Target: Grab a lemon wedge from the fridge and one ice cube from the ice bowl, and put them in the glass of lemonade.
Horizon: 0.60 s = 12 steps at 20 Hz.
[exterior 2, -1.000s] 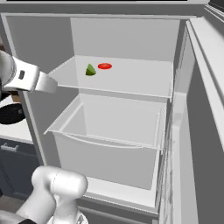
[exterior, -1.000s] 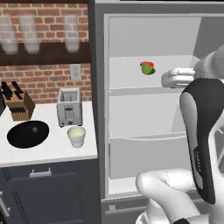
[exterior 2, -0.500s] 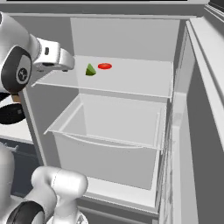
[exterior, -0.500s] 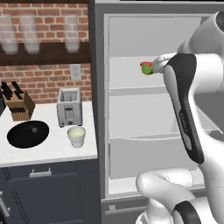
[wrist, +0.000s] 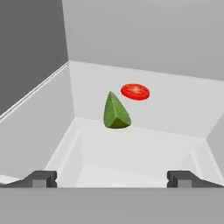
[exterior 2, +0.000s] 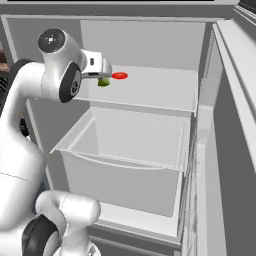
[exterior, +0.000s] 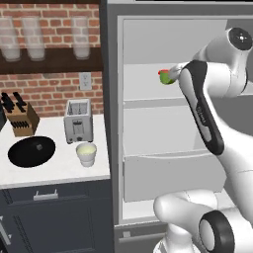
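The fridge (exterior: 148, 44) stands open, its white inside (exterior 2: 150, 40) in plain sight. On its upper shelf lies the lemon wedge (wrist: 115, 112), a small green piece (exterior 2: 103, 82), partly behind my arm in the left base view (exterior: 168, 80). My gripper (wrist: 113, 179) is open, a short way in front of and above the wedge, with nothing between its fingers. From the right base view the hand (exterior 2: 102, 71) hangs at the shelf's front left. The black ice bowl (exterior: 31, 150) and the glass of lemonade (exterior: 86, 153) sit on the counter left of the fridge.
A flat red disc (wrist: 135, 92) lies just behind the wedge. Below the shelf is a clear drawer (exterior 2: 130, 145). A toaster (exterior: 78, 120), a knife block (exterior: 21, 117) and tall glasses (exterior: 34, 44) on a wall shelf stand over the counter. The fridge door (exterior 2: 235, 150) is at the right.
The arm has swung from the fridge's side into the opening, bringing the hand up to the upper shelf close to the wedge. The wedge and disc have not moved.
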Tool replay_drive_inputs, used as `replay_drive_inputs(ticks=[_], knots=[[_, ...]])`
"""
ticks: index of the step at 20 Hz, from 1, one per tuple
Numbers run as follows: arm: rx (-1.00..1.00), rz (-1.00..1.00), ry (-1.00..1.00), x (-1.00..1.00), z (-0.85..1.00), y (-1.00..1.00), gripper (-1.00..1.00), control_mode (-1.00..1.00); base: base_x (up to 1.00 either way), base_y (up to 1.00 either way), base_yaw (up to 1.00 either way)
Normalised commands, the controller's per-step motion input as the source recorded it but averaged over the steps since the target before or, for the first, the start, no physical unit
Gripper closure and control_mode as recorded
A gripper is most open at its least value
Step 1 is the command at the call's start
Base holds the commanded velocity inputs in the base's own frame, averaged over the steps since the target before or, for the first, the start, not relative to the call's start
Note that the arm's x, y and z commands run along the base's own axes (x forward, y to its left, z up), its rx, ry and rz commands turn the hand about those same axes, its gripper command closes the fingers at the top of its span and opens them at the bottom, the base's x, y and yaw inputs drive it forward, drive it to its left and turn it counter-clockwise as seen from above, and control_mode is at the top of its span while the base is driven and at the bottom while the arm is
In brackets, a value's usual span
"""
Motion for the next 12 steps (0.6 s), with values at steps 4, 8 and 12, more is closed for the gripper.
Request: replay_drive_inputs(ticks=[4,8,12], knots=[[-0.02,0.08,0.09,1.00,0.00,0.00,-1.00,-1.00,0.00,0.00,0.00],[0.00,0.09,0.14,1.00,0.00,0.00,-1.00,-1.00,0.00,0.00,0.00],[0.00,0.09,0.18,0.61,0.00,0.00,-1.00,-1.00,0.00,0.00,0.00]])
